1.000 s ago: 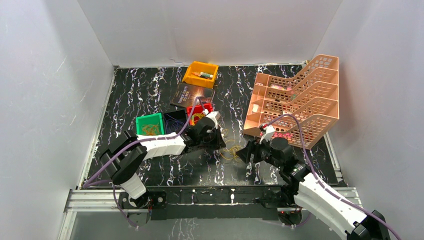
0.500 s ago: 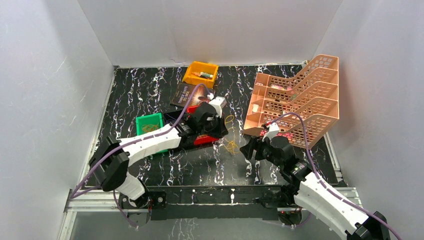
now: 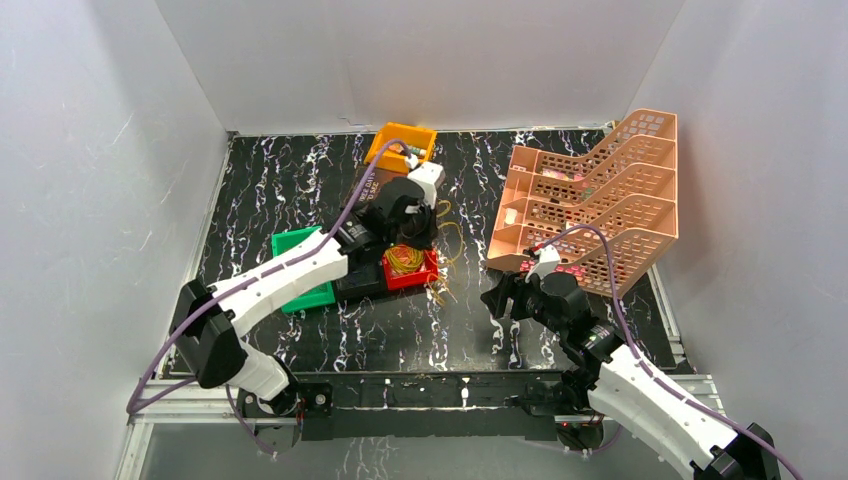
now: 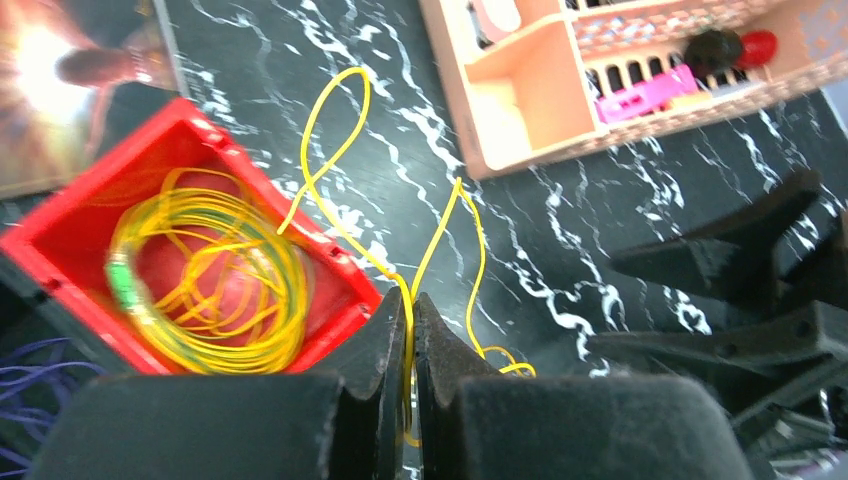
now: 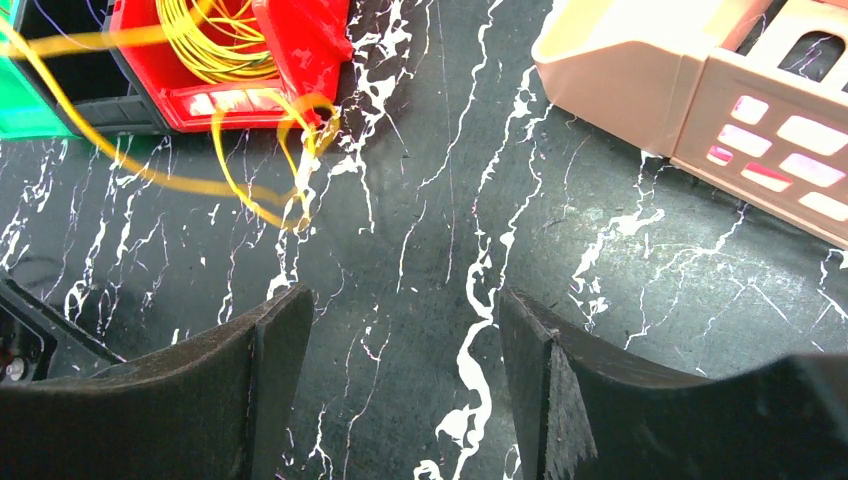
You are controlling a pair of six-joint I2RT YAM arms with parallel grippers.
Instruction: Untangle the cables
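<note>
The left gripper is pressed shut on a single yellow cable, pinched right at the fingertips; two loops of it fan out beyond the tips, one arching over a corner of the red bin, the other over bare table towards the pink rack. From above, the held cable's long axis runs roughly near to far, just right of the red bin; its lower end drops into tangled loops on the table just near of that bin's near right corner. The right gripper is spread wide and holds nothing; it hovers above the table, with the tangled loops to the left of it and farther out, apart from both fingers.

Inside the red bin lies one coil of yellow cables, bound by a green tie; its strands are too many to count. A bunch of dark blue-purple cables shows at the left edge of the left wrist view.

Four bins in all: a green bin, a black bin and the red one in a row, and an orange bin farther back; one book; one pink rack, on the right.
</note>
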